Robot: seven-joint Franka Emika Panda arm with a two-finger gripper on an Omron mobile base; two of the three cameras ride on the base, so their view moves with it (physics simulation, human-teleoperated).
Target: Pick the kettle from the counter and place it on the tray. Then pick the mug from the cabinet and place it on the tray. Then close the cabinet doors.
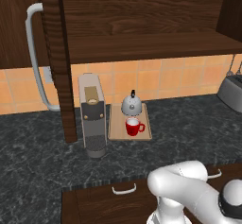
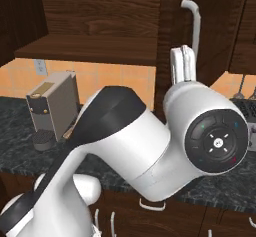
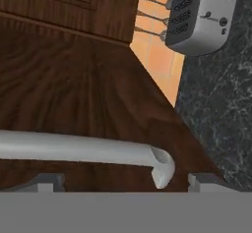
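The silver-grey kettle and the red mug both stand on the light-wood tray, on the dark counter. Above them the cabinet is open, its shelf bare. The left cabinet door swings out toward me with its grey bar handle. My gripper is open and up against the right cabinet door. The end of that door's handle lies just ahead, between the fingertips. From the right base my hand shows below this handle.
A tall grey-beige coffee machine stands just left of the tray, under the left door's edge. A silver toaster sits at the counter's right end, with utensils hanging on the orange tiled wall behind. Drawers with small handles run below the counter's front edge.
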